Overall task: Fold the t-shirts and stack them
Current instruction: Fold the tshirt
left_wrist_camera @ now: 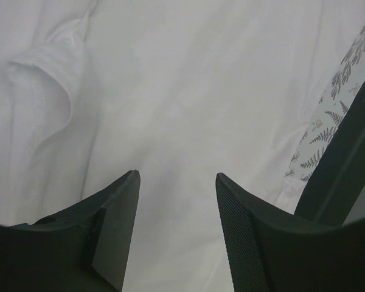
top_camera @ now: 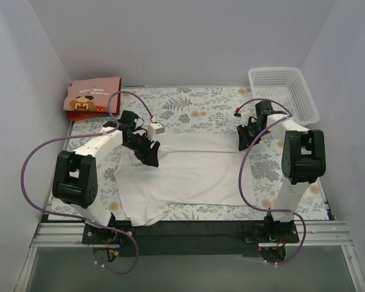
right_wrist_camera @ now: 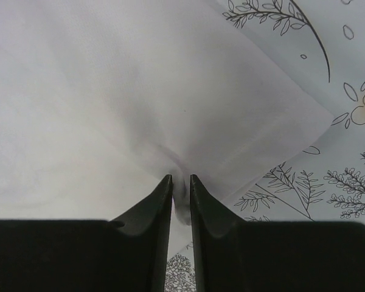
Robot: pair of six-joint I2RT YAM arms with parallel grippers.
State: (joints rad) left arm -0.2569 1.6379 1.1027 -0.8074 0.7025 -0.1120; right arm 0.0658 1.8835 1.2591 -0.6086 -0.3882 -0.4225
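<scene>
A white t-shirt (top_camera: 188, 173) lies spread across the middle of the flowered table cloth. My left gripper (top_camera: 151, 157) hovers open over its upper left part; the left wrist view shows white cloth (left_wrist_camera: 188, 109) between the spread fingers, nothing held. My right gripper (top_camera: 243, 141) is at the shirt's upper right corner and is nearly shut around a pinch of the white cloth (right_wrist_camera: 181, 182), which puckers between the tips. A folded pink shirt with a brown pixel figure (top_camera: 92, 97) lies on a folded red one (top_camera: 85, 115) at the back left.
A white plastic lattice basket (top_camera: 285, 91) stands at the back right corner. White walls close in the table on three sides. Purple cables loop off both arms. A black rail (top_camera: 188, 231) runs along the near edge.
</scene>
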